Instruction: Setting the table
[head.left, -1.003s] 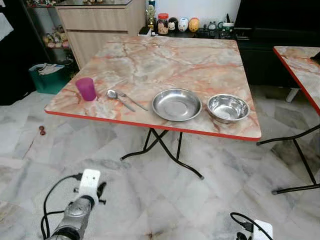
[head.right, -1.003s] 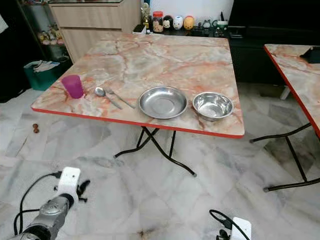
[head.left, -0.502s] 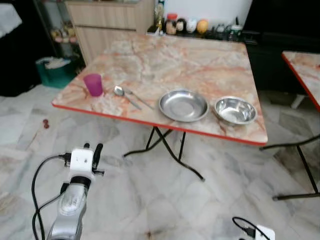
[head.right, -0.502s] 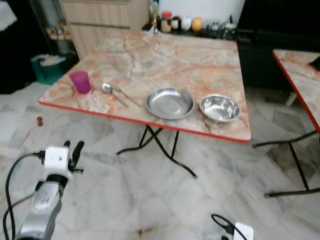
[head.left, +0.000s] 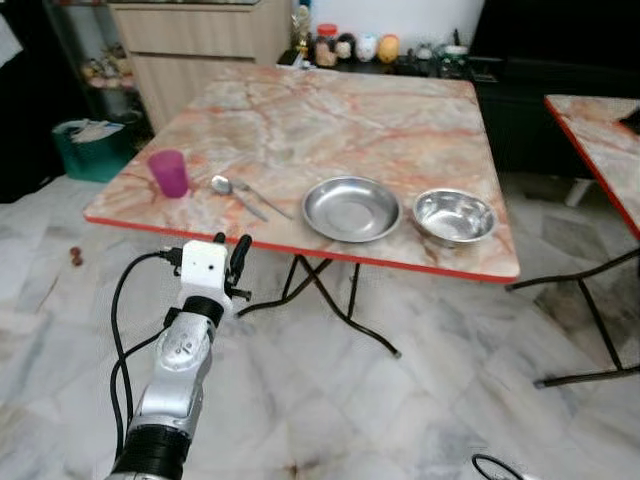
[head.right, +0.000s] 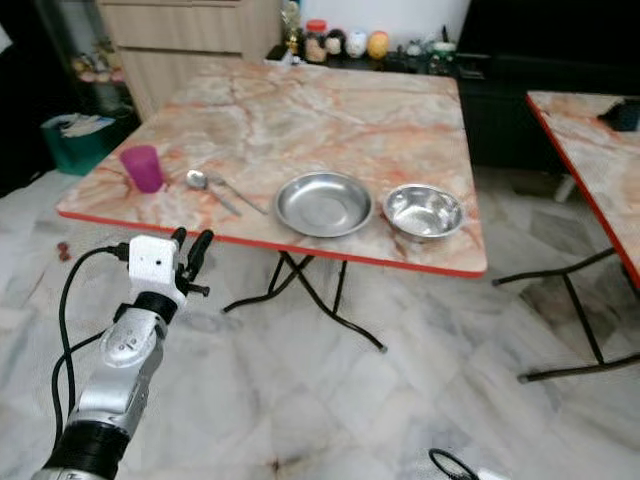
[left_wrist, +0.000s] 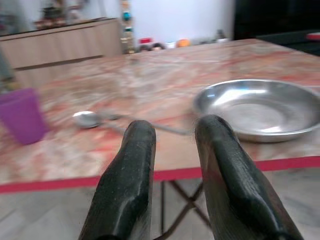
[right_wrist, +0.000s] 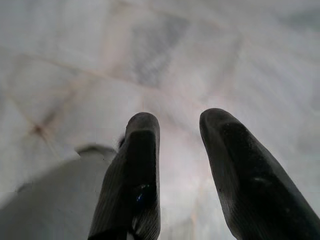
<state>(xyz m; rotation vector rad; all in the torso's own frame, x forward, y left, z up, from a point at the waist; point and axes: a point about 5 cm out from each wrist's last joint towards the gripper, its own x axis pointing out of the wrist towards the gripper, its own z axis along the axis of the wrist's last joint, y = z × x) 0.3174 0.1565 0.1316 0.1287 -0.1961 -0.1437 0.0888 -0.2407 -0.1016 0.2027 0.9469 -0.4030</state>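
Progress since a second earlier lay nearest us: our left claw (head.left: 232, 266) had risen from a little below the bench top's height to just short of the bench's red front edge (head.left: 180, 232), its two fingers slightly parted and holding nothing. Our right claw (right_wrist: 172, 170) hung idle over the marble floor (right_wrist: 210, 55), fingers likewise apart and empty.

Beyond the left claw, along the near side of the bench, the things to be set had not shifted. The purple cup (head.left: 169, 173) stood upright at the left corner. Just beside it lay the spoon (head.left: 236, 196) and what looked like a fork (head.left: 264, 199), close together at a slant. The shallow steel plate (head.left: 352, 209) sat to their right, and the steel bowl (head.left: 454, 216) next to it, apart from the plate.

From the wrist, our fingers pointed roughly between cutlery and plate, so we judged that the reach had begun but no piece had yet been chosen. Farther back stood jars (head.left: 325, 47) and a wooden cabinet (head.left: 200, 40).
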